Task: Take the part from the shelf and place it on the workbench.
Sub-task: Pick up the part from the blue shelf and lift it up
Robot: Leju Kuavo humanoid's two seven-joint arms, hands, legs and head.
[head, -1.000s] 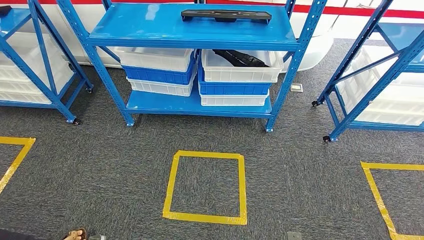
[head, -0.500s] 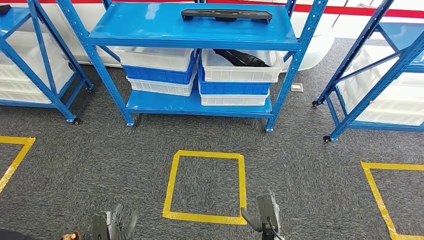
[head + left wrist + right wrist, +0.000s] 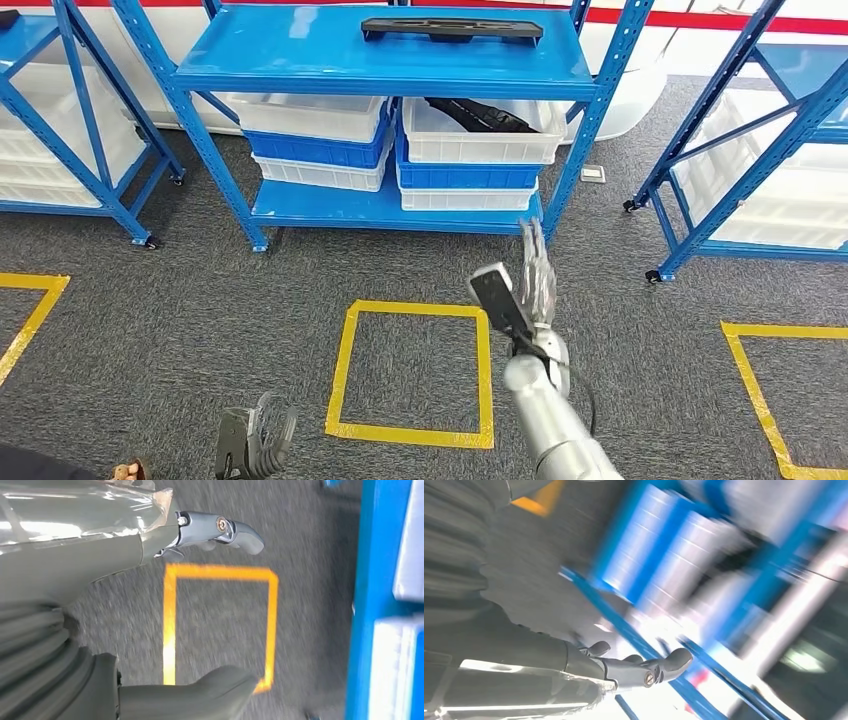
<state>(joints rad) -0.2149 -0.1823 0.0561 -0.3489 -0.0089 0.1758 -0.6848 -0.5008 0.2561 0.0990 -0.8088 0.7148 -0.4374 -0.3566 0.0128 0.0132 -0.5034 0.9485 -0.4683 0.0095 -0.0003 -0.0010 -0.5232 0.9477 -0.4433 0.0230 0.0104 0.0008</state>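
The right hand (image 3: pixel 522 290) is raised in front of the robot on its silver arm, fingers spread apart and pointing up toward the shelf, with nothing in it. In the head view it stands over the far right corner of the yellow tape square (image 3: pixel 412 373) on the grey carpet (image 3: pixel 200 300), short of the shelf's lower deck. The right wrist view is blurred; it shows the fingers (image 3: pixel 659 667) held loosely apart against streaks of blue frame. The left hand (image 3: pixel 252 445) sits low, just left of the tape square's near left corner, fingers apart and empty; its wrist view shows the thumb (image 3: pixel 200 695) and a finger well apart above the tape.

The part (image 3: pixel 452 30) is a long, flat, black piece with a raised block at its middle. It lies lengthwise on the top deck of the blue shelf (image 3: pixel 380 65), toward the right half and the back, well apart from both hands.

Below that deck, white and blue bins (image 3: pixel 470 160) are stacked in two columns, the right top one holding dark pieces. The shelf's front edge is open between its slanted uprights. Further blue racks stand at left (image 3: pixel 80 150) and right (image 3: pixel 740 150), with open carpet between them and the middle shelf.
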